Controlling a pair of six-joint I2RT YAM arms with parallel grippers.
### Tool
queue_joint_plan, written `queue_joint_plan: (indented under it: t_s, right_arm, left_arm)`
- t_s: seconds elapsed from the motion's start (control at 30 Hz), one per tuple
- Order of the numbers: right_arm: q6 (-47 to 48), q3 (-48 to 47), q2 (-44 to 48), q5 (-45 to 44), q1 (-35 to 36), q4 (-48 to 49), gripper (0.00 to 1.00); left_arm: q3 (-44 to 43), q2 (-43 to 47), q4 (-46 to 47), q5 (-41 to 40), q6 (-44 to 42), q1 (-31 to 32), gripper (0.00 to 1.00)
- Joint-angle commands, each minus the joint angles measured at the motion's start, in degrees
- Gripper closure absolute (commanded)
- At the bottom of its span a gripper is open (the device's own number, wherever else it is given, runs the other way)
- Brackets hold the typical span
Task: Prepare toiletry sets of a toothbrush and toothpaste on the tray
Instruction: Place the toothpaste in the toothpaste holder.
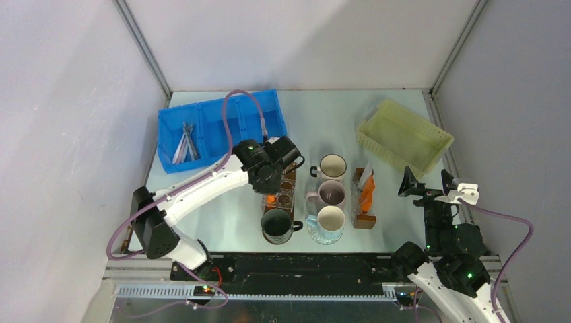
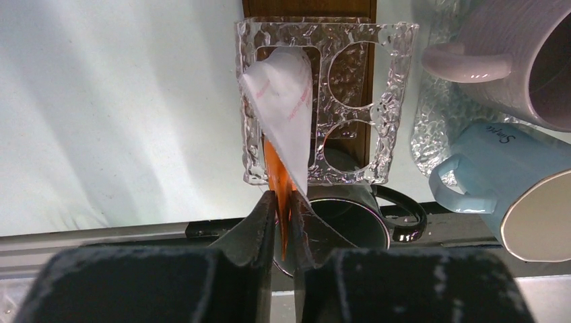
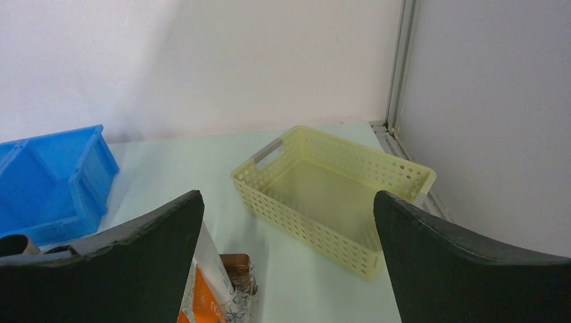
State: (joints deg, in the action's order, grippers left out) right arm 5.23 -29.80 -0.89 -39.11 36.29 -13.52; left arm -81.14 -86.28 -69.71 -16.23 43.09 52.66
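Note:
My left gripper (image 2: 283, 202) is shut on the upper end of an orange toothpaste (image 2: 286, 101) tube. The tube's white end stands in the rectangular slot of a clear slotted tray (image 2: 387, 101) on a brown base. From above, the left gripper (image 1: 281, 180) hangs over that tray (image 1: 288, 196). Several grey toothbrushes (image 1: 186, 142) lie in the blue bin (image 1: 215, 124) at the back left. More orange toothpaste tubes (image 1: 367, 195) stand in a second clear holder to the right of the mugs. My right gripper (image 1: 429, 183) is open and holds nothing, near the right edge.
Three pale mugs (image 1: 331, 194) stand in a column between the two holders, and a black mug (image 1: 277, 224) sits in front of the tray. A yellow perforated basket (image 1: 404, 138) is at the back right, beyond the right gripper (image 3: 286, 198).

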Motion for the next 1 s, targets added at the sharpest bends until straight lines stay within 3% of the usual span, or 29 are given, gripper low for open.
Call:
queue_joint_plan:
  t_s: [0.0,0.27,0.53,0.67,0.73,0.97]
  right_arm:
    - [1.10,0.01,6.00,-0.71,0.31,1.99,0.01]
    - [0.98,0.09,6.00,-0.46,0.35,2.06,0.01]
    - [0.90,0.35,5.92,-0.35,0.31,2.15,0.01]
    - [0.90,0.45,5.82,-0.40,0.25,2.18,0.01]
    - [0.85,0.45,5.67,-0.48,0.21,2.22,0.01]
    - [0.78,1.00,5.45,-0.53,-0.02,2.52,0.01]
  left_arm:
    - [0.99,-0.23,0.03,-1.36,1.15,0.25,0.82]
    - [0.08,1.36,-1.48,-1.80,1.81,0.30,0.61]
    - [-4.93,4.03,-1.68,-1.52,1.67,0.24,0.20]
    - [-6.44,5.74,-0.95,-1.58,1.31,-0.27,0.06]
    - [-5.75,7.76,0.18,-0.94,1.30,-1.07,0.01]
    - [5.58,17.75,10.11,1.61,4.11,-7.71,0.00]
